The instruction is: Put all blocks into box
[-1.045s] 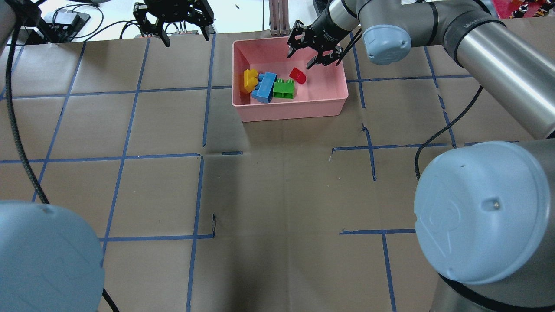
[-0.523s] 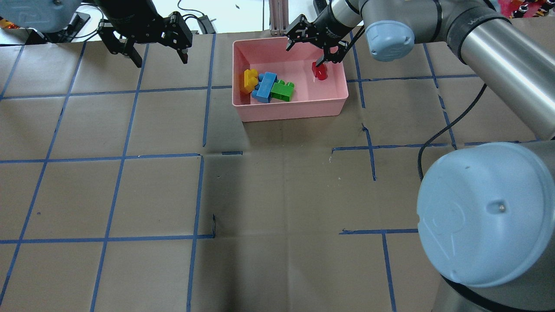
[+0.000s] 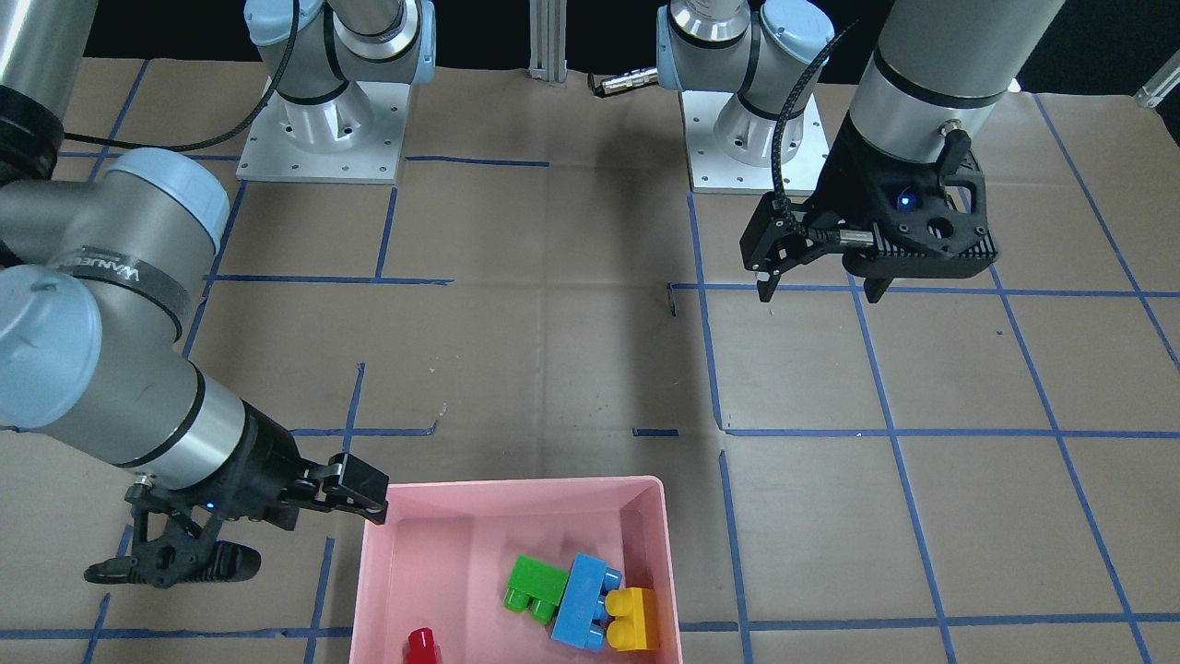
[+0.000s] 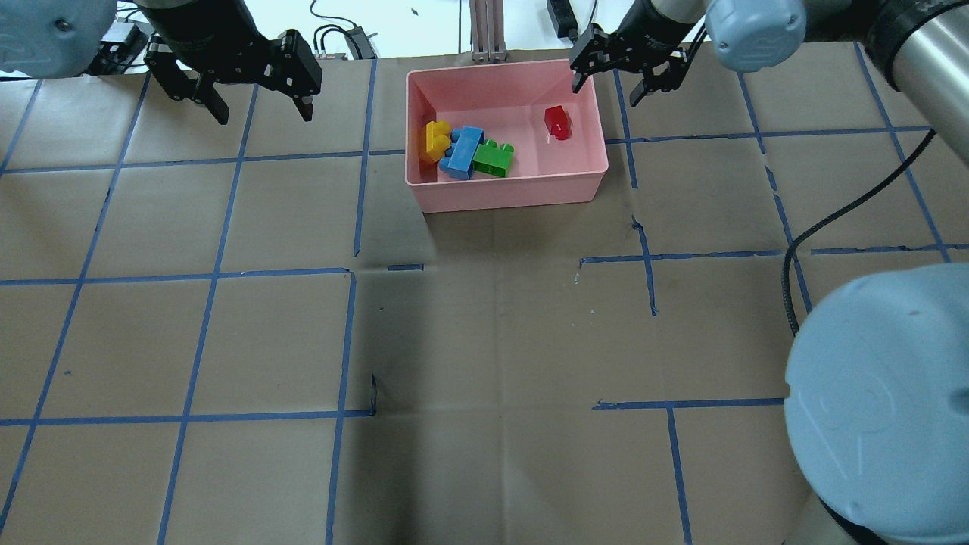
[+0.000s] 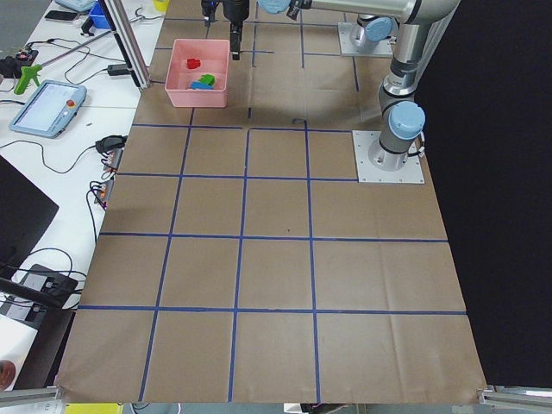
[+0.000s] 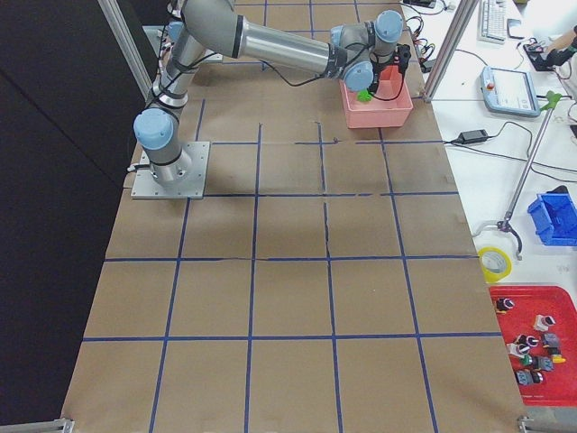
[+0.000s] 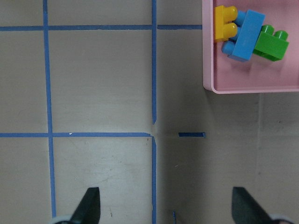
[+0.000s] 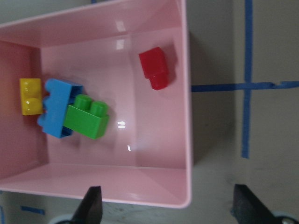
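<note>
1. Lying in box (image 4: 515,194): red brick (image 4: 556,121) at 2 o'clock; yellow brick (image 4: 436,141), blue brick (image 4: 463,151) and green brick (image 4: 495,157) touching, at 9 o'clock.
2. Right claw (image 4: 606,91): spread wide, empty, over box's 1 o'clock corner.
3. Left claw (image 4: 265,115): spread wide, empty, over surface (image 4: 484,341), 10 o'clock of box.

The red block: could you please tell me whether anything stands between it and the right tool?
Nothing visible does. The red block lies alone in the box, apart from the other three blocks, and the open right tool hangs by the box's corner, only air between them.
</note>
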Controlling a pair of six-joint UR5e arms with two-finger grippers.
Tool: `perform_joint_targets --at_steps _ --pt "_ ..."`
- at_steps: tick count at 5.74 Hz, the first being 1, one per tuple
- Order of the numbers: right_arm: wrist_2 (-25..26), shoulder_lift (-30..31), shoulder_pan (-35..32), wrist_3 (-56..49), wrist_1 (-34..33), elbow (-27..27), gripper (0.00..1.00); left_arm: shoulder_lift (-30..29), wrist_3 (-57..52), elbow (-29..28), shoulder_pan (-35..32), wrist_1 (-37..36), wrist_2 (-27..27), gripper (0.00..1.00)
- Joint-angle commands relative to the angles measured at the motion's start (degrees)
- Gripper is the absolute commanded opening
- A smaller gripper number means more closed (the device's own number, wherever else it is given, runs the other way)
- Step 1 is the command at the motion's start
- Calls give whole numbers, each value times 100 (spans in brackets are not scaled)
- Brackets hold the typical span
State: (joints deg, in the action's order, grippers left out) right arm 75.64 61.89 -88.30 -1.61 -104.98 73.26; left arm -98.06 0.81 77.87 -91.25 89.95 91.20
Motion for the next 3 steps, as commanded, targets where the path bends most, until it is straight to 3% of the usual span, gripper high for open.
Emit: perform_joint_targets --at_steps 1,3 --pt "802 523 32 -524 1053 57 100 198 -28 226 -7 -30 -49 100" --pt "882 1566 -38 -455 1848 450 100 322 -212 439 2 -83 -32 100"
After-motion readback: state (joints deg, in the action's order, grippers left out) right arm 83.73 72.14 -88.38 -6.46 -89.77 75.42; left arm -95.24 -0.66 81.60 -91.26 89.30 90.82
